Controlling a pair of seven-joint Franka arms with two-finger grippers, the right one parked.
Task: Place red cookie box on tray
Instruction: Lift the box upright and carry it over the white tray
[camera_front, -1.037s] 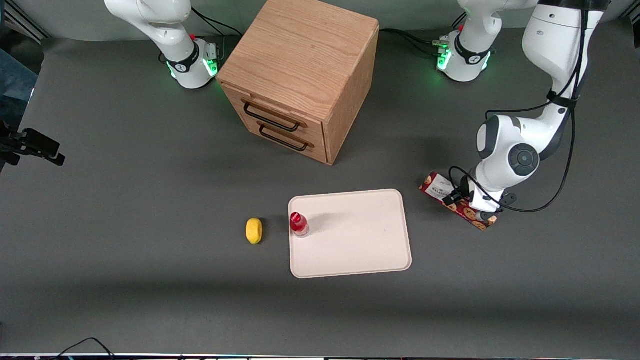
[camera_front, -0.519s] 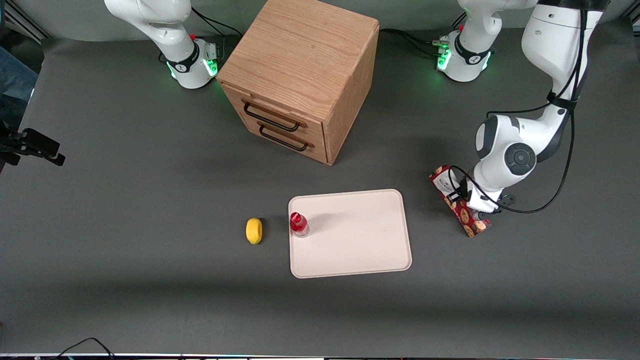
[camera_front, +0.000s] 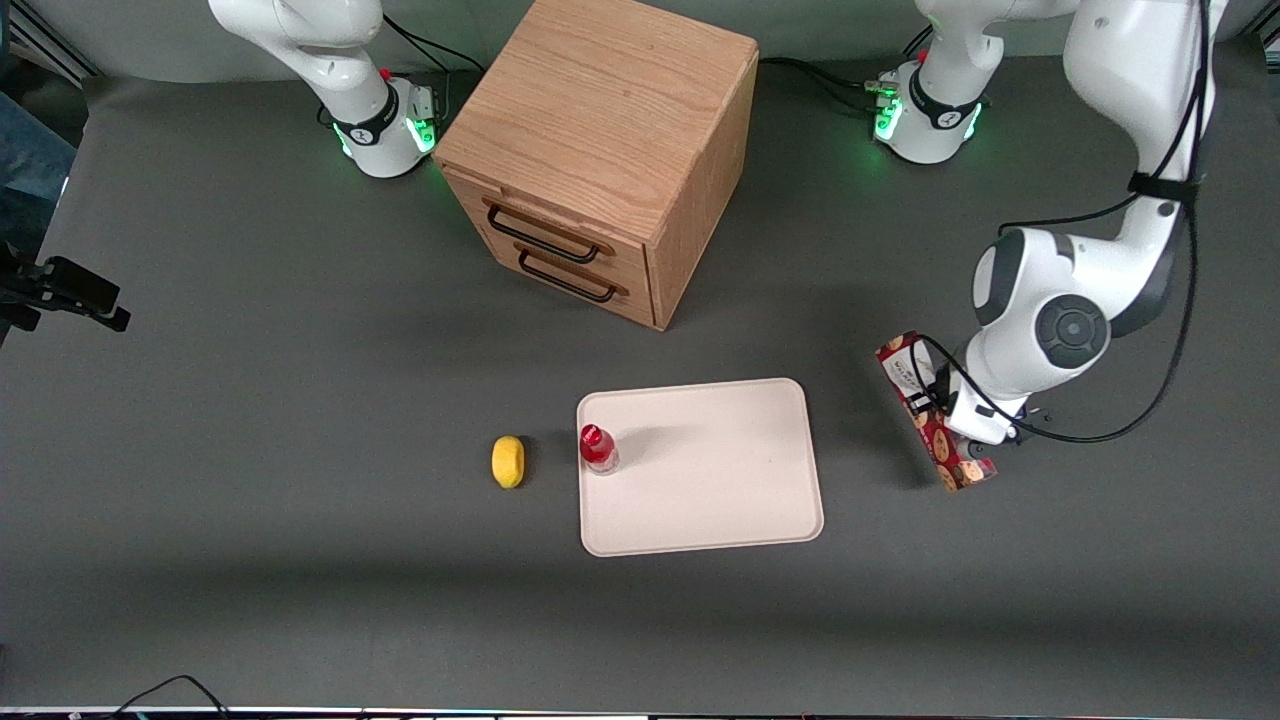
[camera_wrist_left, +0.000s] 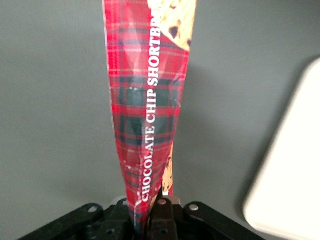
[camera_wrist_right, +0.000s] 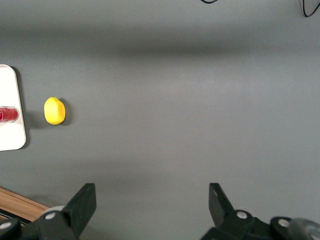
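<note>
The tool (camera_front: 950, 425) of the working arm is clamped shut on the red cookie box (camera_front: 935, 410), gripping its narrow sides partway along its length; the wrist view shows the tartan carton (camera_wrist_left: 147, 100) pinched between the black fingers (camera_wrist_left: 162, 212), with the words "chocolate chip shortbread" running along it. The box appears lifted a little above the grey bench (camera_front: 300, 560), casting a shadow beneath, and hangs toward the working arm's end of the bench, apart from the tray (camera_front: 720, 510), with its white-label end farther from the front camera. To do this step well, the arm should probably carry the box sideways toward the tray at a height that clears the low rim, hold the grip firm so the long carton does not swing or slip, and lower it flat onto the bare part of the tray, away from the small red-capped bottle (camera_front: 597, 447) standing at the tray's edge. Releasing only once the box rests flat would likely prevent it tipping. Counted: one red cookie box, one cream-white tray, one red-capped bottle, one lemon (camera_front: 508, 461) on the bench just beside the tray, and one wooden cabinet (camera_front: 600, 150) with two drawers.
</note>
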